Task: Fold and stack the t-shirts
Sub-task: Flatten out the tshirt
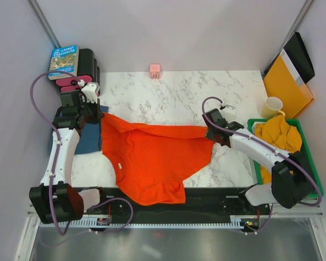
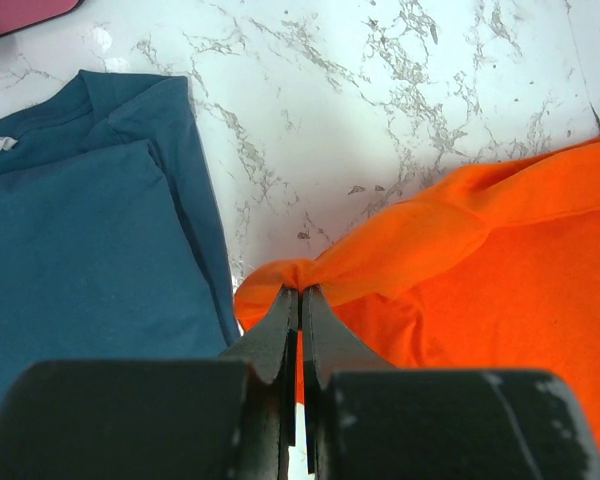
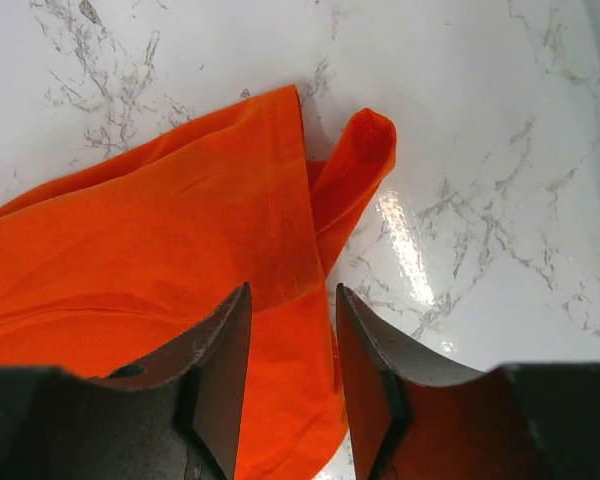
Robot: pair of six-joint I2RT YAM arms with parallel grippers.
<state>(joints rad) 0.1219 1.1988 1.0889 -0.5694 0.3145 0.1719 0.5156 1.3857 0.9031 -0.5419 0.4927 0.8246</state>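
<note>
An orange-red t-shirt (image 1: 155,157) lies spread and rumpled across the middle of the marble table. My left gripper (image 1: 102,116) is shut on its far left corner (image 2: 300,275), pinching a bunch of cloth. A folded dark teal-blue t-shirt (image 1: 89,136) lies flat just left of it, also in the left wrist view (image 2: 90,250). My right gripper (image 1: 210,135) is open over the orange shirt's right hem (image 3: 290,300), one finger on each side of the hem. A mustard-yellow t-shirt (image 1: 277,136) is heaped in the green tray (image 1: 309,163).
A yellow-orange folder (image 1: 285,87) and a cream mug (image 1: 273,106) stand at the back right. A book (image 1: 64,61) on a black and pink holder sits at the back left. A small pink cube (image 1: 155,70) is at the table's far edge.
</note>
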